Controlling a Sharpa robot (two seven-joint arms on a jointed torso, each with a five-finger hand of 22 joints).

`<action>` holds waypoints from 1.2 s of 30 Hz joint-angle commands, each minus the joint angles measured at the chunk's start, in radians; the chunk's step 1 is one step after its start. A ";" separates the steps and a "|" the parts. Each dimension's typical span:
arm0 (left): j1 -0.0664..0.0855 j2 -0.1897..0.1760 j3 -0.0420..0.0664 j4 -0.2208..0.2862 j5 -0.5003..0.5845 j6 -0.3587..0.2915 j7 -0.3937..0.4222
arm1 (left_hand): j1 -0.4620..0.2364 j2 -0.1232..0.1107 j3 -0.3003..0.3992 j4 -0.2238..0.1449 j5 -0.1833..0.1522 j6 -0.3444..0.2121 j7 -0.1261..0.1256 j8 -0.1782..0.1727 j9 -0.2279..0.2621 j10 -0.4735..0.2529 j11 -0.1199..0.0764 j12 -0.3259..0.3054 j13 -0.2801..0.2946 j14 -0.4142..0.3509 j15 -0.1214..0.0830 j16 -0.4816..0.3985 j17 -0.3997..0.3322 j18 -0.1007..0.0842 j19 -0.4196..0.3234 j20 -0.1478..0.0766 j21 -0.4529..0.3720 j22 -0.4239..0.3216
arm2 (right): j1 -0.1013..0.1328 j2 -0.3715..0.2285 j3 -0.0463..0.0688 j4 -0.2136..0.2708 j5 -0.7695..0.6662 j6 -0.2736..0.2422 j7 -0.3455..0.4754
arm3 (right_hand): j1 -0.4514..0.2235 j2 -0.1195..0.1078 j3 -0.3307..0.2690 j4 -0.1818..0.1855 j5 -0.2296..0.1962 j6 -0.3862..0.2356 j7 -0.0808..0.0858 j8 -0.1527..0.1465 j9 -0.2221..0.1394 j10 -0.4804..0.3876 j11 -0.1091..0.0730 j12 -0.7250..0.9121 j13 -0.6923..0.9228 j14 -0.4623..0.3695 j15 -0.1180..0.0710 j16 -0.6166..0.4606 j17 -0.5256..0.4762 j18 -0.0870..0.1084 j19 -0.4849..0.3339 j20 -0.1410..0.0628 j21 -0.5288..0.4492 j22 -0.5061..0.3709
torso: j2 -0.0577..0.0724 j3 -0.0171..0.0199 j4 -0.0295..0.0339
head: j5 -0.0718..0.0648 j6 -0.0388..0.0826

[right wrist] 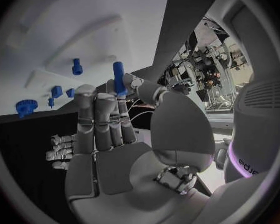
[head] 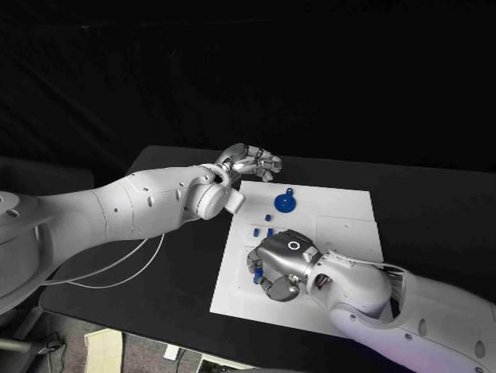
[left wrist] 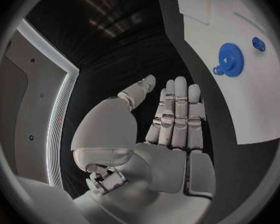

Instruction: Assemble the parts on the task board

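Black table point(head: 438, 210), dark backdrop, white task board point(head: 349, 225) at centre.

Nearest, at about 6 o'clock on the board: right robot hand point(head: 280, 268), pinching a blue peg point(right wrist: 119, 77) upright between thumb and fingertips, low over the board's near half. Just past it, around 11 o'clock from that hand, small blue parts point(head: 262, 231) stand in the board. Further out, at 12 o'clock, a blue gear point(head: 285, 204) lies flat.

Farthest: left robot hand point(head: 252, 164), off the board's far-left corner, fingers partly curled and holding nothing.

Handling, my read: parts look like light rigid plastic, smooth, so likely slippery. Take the peg mid-shaft, the gear by its toothed rim.

Room: open board toward 3 o'clock; the small parts crowd the right hand's far side.
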 commanded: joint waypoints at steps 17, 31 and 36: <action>0.002 0.002 0.001 -0.001 0.006 0.016 0.009 | -0.003 0.009 -0.001 0.005 0.005 -0.008 0.002 0.005 -0.002 -0.004 0.000 0.001 -0.001 0.009 0.001 -0.007 0.003 0.012 0.005 -0.001 -0.005 0.002 | -0.001 -0.003 -0.006 -0.011 -0.083 -0.001 -0.018 | 0.010 0.004 0.010 0.001 0.002 0.008 -0.003 0.002 0.001 0.048 -0.016 0.002 0.054 -0.008 -0.014 0.006 0.000 0.101 0.001 -0.009 0.006 0.018 | -0.001 0.0014 -0.0015 | 0.007 -0.009; 0.002 0.003 0.001 0.000 0.006 0.017 0.009 | -0.003 0.010 -0.001 0.005 0.005 -0.008 0.002 0.005 -0.002 -0.004 0.000 0.001 -0.001 0.009 0.001 -0.008 0.005 0.012 0.005 -0.001 -0.006 0.003 | -0.001 0.004 -0.022 -0.019 -0.083 0.025 -0.012 | 0.010 0.002 0.012 0.002 0.002 0.008 -0.003 0.002 0.001 0.048 -0.017 0.002 0.055 -0.008 -0.014 0.007 0.000 0.101 0.001 -0.010 0.007 0.018 | -0.001 0.0001 -0.0013 | 0.009 -0.013; 0.002 0.003 0.001 -0.001 0.006 0.018 0.009 | -0.003 0.010 -0.001 0.005 0.005 -0.008 0.002 0.005 -0.002 -0.004 0.000 0.001 -0.001 0.009 0.001 -0.009 0.005 0.012 0.006 -0.001 -0.006 0.003 | -0.001 0.008 -0.034 -0.020 -0.073 0.024 -0.006 | 0.009 0.003 0.013 0.002 0.002 0.008 -0.003 0.002 0.002 0.048 -0.017 0.002 0.056 -0.008 -0.014 0.007 0.000 0.101 0.001 -0.010 0.007 0.018 | 0.000 0.0004 -0.0006 | 0.010 -0.015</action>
